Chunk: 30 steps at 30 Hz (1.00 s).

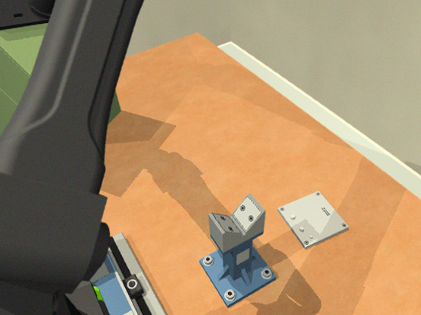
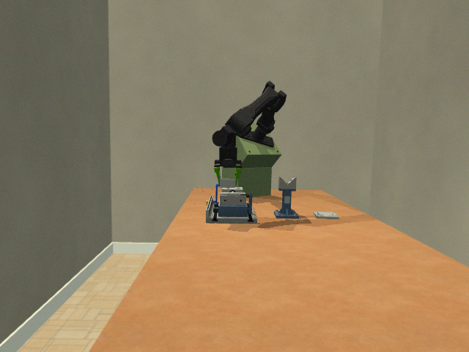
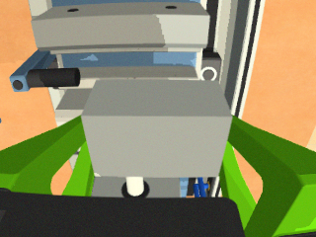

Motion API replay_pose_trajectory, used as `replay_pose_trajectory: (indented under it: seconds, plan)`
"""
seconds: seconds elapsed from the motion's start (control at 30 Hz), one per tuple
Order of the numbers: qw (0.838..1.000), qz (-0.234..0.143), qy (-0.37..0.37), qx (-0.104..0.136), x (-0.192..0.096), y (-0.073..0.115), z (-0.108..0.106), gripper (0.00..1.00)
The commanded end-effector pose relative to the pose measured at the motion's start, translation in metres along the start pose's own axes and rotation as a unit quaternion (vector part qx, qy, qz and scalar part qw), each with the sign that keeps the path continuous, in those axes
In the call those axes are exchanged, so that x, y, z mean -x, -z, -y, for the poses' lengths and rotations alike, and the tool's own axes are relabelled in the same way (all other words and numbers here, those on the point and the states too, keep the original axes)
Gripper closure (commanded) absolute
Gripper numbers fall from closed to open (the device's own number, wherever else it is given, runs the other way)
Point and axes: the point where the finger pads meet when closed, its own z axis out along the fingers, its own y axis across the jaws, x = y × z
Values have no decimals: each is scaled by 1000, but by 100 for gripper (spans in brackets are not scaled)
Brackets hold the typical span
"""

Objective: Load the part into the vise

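Note:
My gripper, with green fingers, is shut on the grey block part and holds it just above the vise. In the wrist view the part fills the middle, with a vise jaw beyond it and the dark work stop rod at the left. In the exterior view the part hangs between the fingers right over the jaws. Its slot is not visible. In the top view the arm hides most of the vise.
The V-block on its blue stand stands right of the vise, empty. The infeed plate lies further right, empty. The green robot base is behind the vise. The table's edge runs close on the vise's left.

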Motion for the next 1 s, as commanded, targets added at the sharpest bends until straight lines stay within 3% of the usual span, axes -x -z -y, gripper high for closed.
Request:
replay_pose_trajectory:
  seconds: [0.0, 0.97]
  plan:
    - [1000, 20, 5, -12, 11, 17, 2, 100]
    - [1000, 21, 7, -12, 14, 19, 1, 100]
